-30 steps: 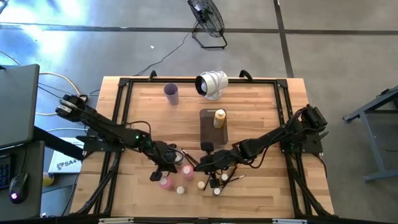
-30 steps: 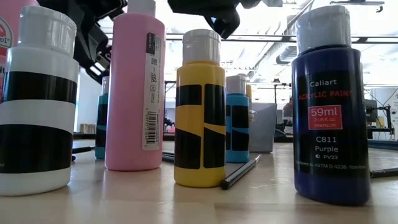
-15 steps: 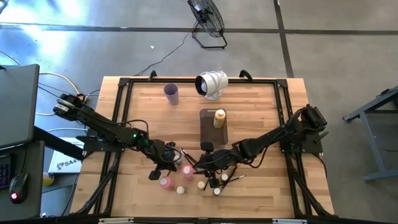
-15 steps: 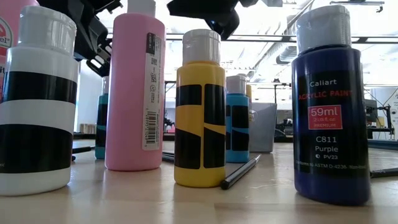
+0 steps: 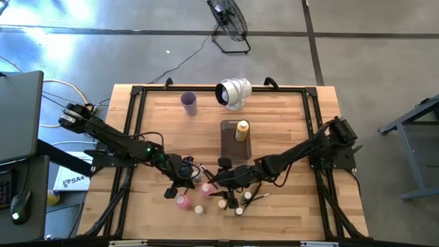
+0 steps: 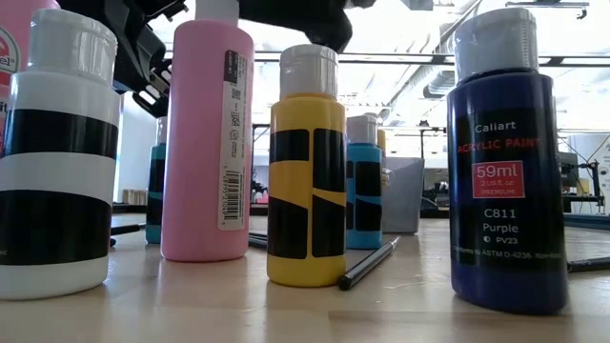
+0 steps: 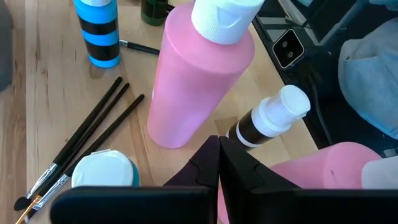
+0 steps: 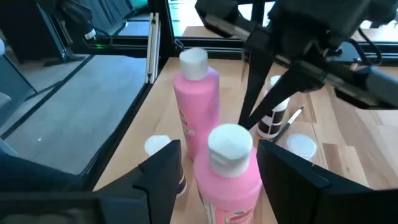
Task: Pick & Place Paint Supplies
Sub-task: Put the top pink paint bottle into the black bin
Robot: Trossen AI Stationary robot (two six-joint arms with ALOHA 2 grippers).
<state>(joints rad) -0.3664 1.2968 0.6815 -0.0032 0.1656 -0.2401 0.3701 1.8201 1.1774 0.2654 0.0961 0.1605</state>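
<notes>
- Pink plastic, white-capped: a paint bottle (image 8: 231, 167) stood upright on the wooden tabletop (image 5: 288, 130), in the cluster of bottles near the front edge.
- A second pink bottle (image 8: 196, 99) stood upright just beyond it, with a black-and-white bottle (image 8: 272, 118) near that one.
- The right gripper (image 8: 217, 180) sat closest, its fingers (image 8: 163, 171) spread wide on either side of the nearer bottle's cap, not visibly touching it.
- The bottle's long axis ran vertical, straight up between those fingers, so a close looked like the likely next step.
- The left gripper (image 7: 217, 163) hung over the neighbouring bottles with its fingers clenched on nothing.
- Three thin brushes (image 7: 87, 137) lay flat beside a blue-striped bottle (image 7: 98, 31).
</notes>
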